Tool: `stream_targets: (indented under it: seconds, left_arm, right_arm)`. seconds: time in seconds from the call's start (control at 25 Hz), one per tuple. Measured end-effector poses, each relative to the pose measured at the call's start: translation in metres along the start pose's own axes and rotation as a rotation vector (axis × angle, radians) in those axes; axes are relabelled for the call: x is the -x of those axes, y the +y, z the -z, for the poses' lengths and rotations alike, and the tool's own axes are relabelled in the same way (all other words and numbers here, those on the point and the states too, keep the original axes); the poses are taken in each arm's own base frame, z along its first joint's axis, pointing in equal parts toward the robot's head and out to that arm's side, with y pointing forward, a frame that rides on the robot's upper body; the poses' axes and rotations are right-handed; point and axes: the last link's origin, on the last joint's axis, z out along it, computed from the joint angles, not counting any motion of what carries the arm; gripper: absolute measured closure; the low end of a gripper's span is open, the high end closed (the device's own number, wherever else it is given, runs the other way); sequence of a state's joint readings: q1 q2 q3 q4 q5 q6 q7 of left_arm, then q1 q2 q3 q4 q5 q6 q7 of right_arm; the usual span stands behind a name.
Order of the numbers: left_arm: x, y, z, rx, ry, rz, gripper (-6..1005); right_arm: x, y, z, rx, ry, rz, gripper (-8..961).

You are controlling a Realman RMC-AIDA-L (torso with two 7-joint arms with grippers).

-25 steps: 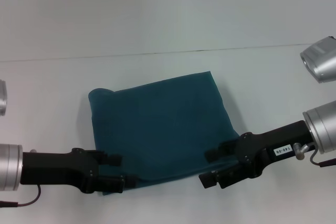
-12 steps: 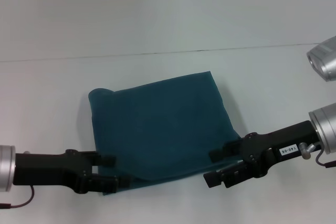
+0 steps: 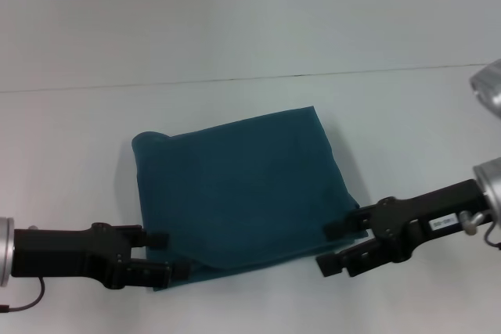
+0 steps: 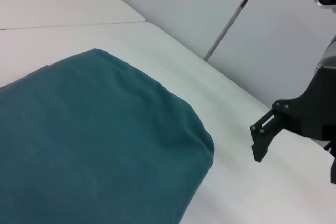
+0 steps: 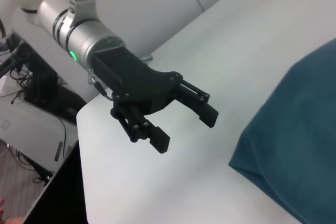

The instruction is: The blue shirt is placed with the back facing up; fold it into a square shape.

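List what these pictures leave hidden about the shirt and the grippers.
- Blue shirt: its lettered front and inner layers are folded under in every view.
- Left wrist view: shirt cut off by the frame edge; the left gripper is absent there.
- Right wrist view: right gripper absent; only a shirt corner shows.

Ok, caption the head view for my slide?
Folded teal-blue cotton shirt on white table, open left gripper and right gripper flanking its near corners.

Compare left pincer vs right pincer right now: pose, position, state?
The left pincer sits at the near left corner of the blue shirt; the right pincer is off its near right corner. Left lies almost level across the table; right angles up toward its arm. Both are open, holding nothing, tips pointing inward.
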State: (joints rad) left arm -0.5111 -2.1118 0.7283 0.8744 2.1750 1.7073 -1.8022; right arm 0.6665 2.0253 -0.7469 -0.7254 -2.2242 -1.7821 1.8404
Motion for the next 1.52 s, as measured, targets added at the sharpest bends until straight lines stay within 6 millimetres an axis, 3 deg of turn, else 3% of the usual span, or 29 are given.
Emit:
stream_targets:
  seconds: [0.24, 1.52]
  left_arm:
    - [0.0, 0.0, -0.001, 0.002, -0.002, 0.001, 153]
    - [0.005, 0.0, -0.001, 0.0, -0.002, 0.014, 153]
  right_arm:
    - [-0.002, -0.001, 0.014, -0.006, -0.039, -0.022, 29]
    - [-0.003, 0.0, 0.019, -0.002, -0.035, -0.022, 29]
